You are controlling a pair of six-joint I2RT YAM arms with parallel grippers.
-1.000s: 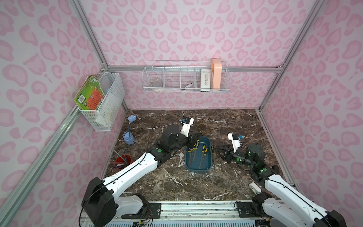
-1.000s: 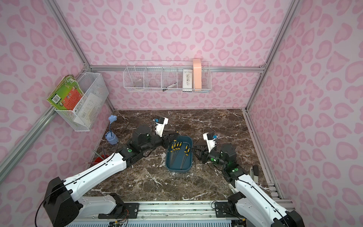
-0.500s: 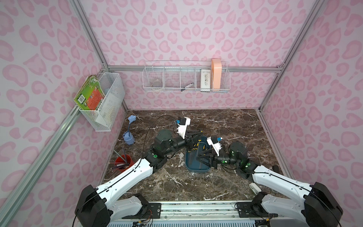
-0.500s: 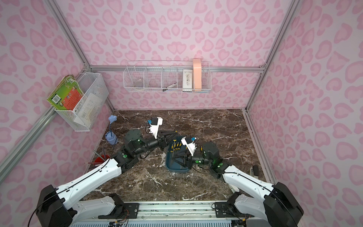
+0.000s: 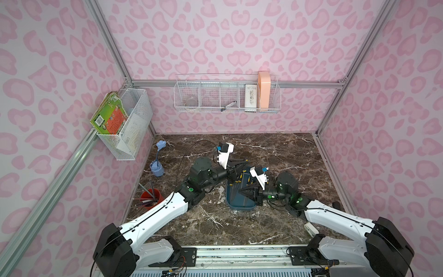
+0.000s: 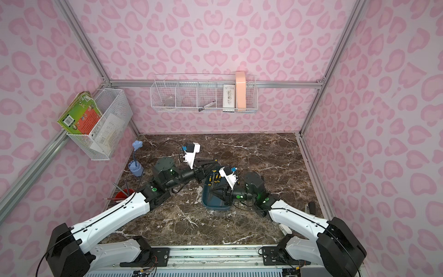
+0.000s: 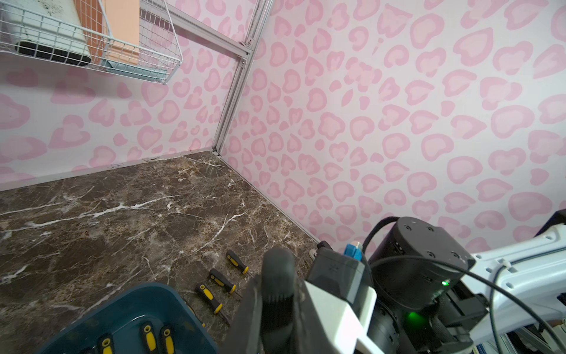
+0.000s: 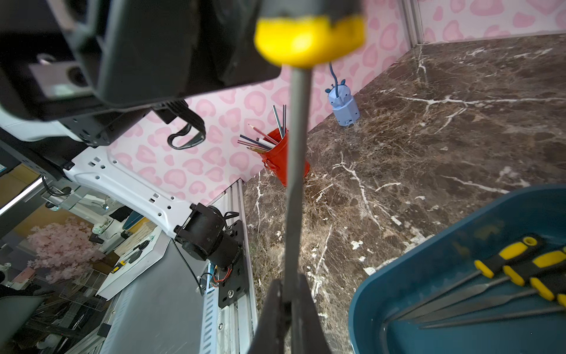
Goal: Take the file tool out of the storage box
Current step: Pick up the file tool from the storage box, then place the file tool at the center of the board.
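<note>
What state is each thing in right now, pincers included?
Tub: upright on the table, other files inside.
File: held by its grey shaft.
Right pincer: shut on the file.
Left pincer: by the tub's far end, open or shut unclear.
Four files: lying on the table outside the tub.
Pot: upright, holding pencils.

One storage box (image 5: 239, 207) is counted. In the left wrist view three files (image 7: 148, 334) are counted inside it and four more (image 7: 222, 281) on the table (image 7: 122, 230) beside it. One file (image 8: 295, 184) is seen apart in the right wrist view, perhaps among those already counted. Two wire baskets (image 5: 226, 97) (image 5: 129, 129) are counted at twelve and ten o'clock, one red pen pot (image 5: 151, 195) at nine, and two arms (image 5: 155, 215) (image 5: 335, 215).
</note>
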